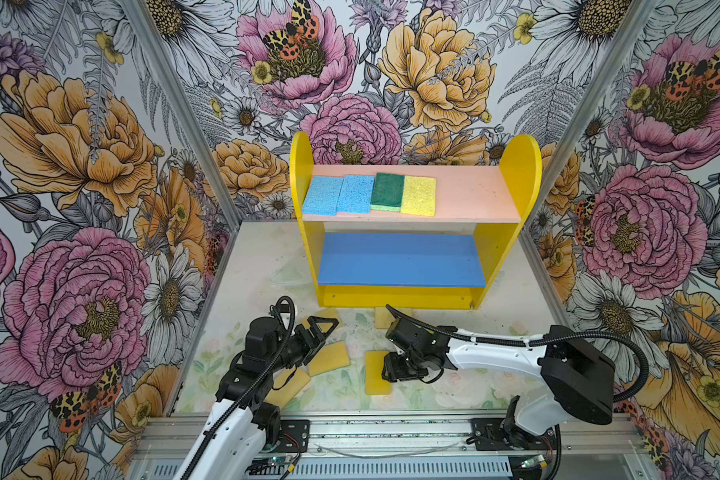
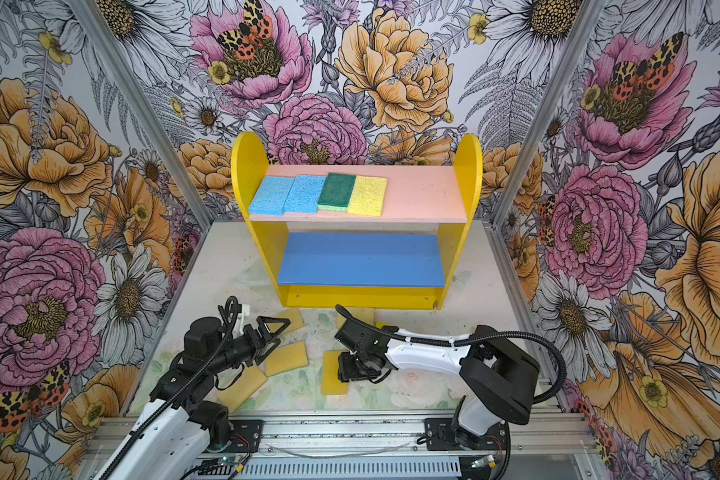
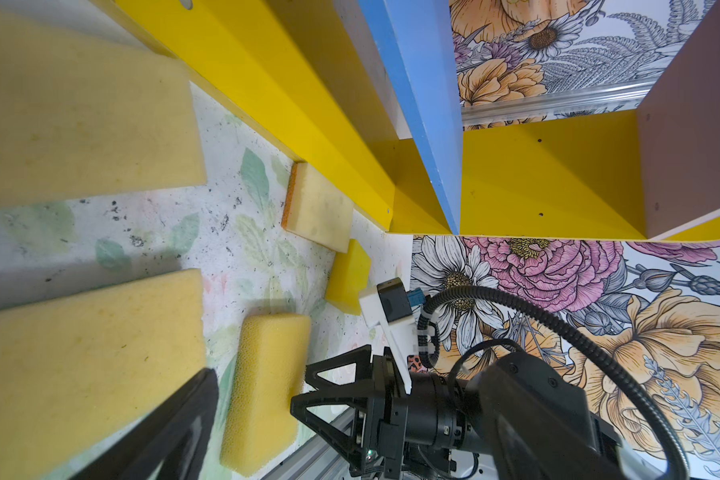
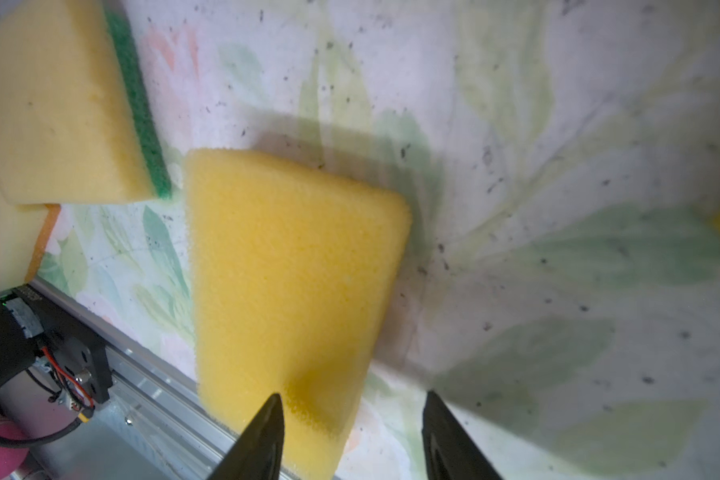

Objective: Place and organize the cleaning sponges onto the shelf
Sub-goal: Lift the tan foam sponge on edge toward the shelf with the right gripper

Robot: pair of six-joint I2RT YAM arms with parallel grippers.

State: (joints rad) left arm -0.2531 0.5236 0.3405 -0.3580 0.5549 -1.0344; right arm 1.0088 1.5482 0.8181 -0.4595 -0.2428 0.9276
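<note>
Yellow rectangular foam sponge (image 4: 292,270) flat on table (image 4: 558,166), right claw (image 4: 354,397) apart with 1 tip (image 4: 262,440) over it: straddle both long edges before closing; left claw (image 1: 329,330) wide apart.

No lettering, label, brand mark, number or sign can be read on the shelf (image 1: 520,166), the sponges (image 1: 321,195), the two arms (image 1: 495,357) or the flowered walls (image 1: 80,145). Any print on the arms' small parts is too small to tell.
</note>
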